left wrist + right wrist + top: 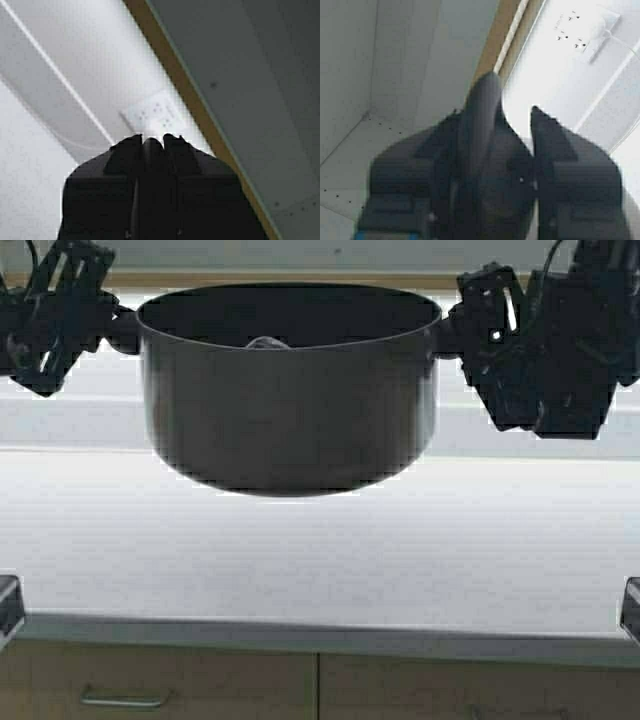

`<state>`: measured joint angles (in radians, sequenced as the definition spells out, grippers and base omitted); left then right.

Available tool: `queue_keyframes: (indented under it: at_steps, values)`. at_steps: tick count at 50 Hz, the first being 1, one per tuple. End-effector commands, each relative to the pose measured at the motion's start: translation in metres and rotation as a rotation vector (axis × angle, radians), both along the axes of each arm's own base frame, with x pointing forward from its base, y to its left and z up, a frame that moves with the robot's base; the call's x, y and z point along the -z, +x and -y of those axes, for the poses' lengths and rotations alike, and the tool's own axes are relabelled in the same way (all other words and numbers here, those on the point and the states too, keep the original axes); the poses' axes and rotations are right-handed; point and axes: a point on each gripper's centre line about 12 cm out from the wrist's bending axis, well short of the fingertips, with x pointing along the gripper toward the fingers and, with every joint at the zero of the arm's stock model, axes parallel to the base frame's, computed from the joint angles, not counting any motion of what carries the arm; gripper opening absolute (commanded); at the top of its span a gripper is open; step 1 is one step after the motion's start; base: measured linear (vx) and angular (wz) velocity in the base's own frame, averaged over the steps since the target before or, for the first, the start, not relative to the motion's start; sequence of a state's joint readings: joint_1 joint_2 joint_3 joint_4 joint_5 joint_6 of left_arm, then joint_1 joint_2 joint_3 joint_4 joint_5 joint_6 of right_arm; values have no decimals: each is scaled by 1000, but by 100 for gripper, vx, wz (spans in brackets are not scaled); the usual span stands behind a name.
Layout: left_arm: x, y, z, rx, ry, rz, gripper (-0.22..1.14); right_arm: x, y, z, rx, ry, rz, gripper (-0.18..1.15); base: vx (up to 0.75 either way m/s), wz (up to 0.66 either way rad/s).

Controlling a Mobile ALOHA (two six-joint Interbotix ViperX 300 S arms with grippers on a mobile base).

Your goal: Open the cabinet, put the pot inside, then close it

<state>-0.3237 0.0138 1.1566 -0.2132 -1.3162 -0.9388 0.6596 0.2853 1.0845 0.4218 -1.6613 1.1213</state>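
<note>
Below me lay the white table [320, 550]. Above it I held the big dark grey metal pot [290, 400], left end effector [105, 325] and right end effector [462, 325] each clamped on a side handle.

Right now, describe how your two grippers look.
Both are black. The left gripper and right gripper have boxy, open-framed housings with thin black cables looping above. Their fingers are dark, broad at the base, tapering to tips. A blue marking shows on the right gripper.
</note>
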Motion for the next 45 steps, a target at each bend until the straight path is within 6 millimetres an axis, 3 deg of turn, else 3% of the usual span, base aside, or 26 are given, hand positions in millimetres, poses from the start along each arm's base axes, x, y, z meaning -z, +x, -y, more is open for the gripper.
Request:
queue_keyframes:
  at_steps: [1,25,45]
  values:
    - [-32,-6,18,58,34,85,2,-33,-12,-25,-84,45,77,5,-3,0]
    - [-88,-13,17,82,21,85,2,-102,-18,-30,-108,9,74,5,-1,0]
    - [-135,1,26,110,16,81,2,-159,3,-57,-161,37,72,5,0,0]
